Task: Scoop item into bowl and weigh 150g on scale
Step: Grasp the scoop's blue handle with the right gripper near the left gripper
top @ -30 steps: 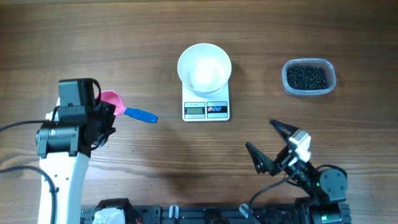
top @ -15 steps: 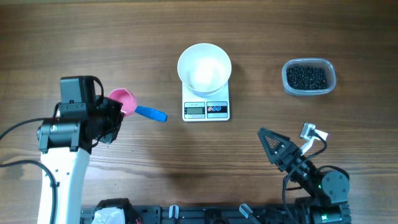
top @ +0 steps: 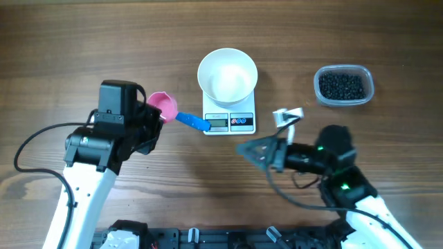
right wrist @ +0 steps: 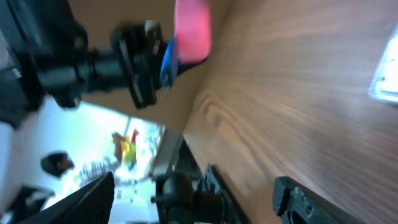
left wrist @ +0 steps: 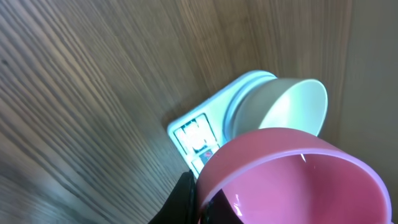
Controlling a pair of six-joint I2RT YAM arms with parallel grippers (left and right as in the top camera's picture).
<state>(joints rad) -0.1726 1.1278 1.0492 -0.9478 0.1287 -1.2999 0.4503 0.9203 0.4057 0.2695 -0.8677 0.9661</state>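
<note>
The white bowl (top: 227, 75) stands empty on the white scale (top: 230, 119). The item, black grains (top: 340, 85), fills a clear tub at the right. My left gripper (top: 155, 115) is shut on the cup of a pink scoop (top: 163, 104), whose blue handle (top: 193, 122) reaches the scale's left front corner. In the left wrist view the pink scoop (left wrist: 292, 180) fills the lower right, with the bowl (left wrist: 292, 106) and scale (left wrist: 198, 134) beyond it. My right gripper (top: 253, 150) hovers in front of the scale, pointing left, open and holding nothing. Its fingers (right wrist: 298, 198) stand wide apart.
The clear tub (top: 369, 77) sits right of the scale, near the table's back. In the right wrist view the left arm (right wrist: 87, 62) with the pink scoop (right wrist: 191, 26) is across from my right gripper (right wrist: 196, 186). Cables trail along the table's front edge.
My left arm has carried the scoop right, up to the scale. My right arm has swung out from the front edge to just in front of the scale, its jaws slightly narrower.
</note>
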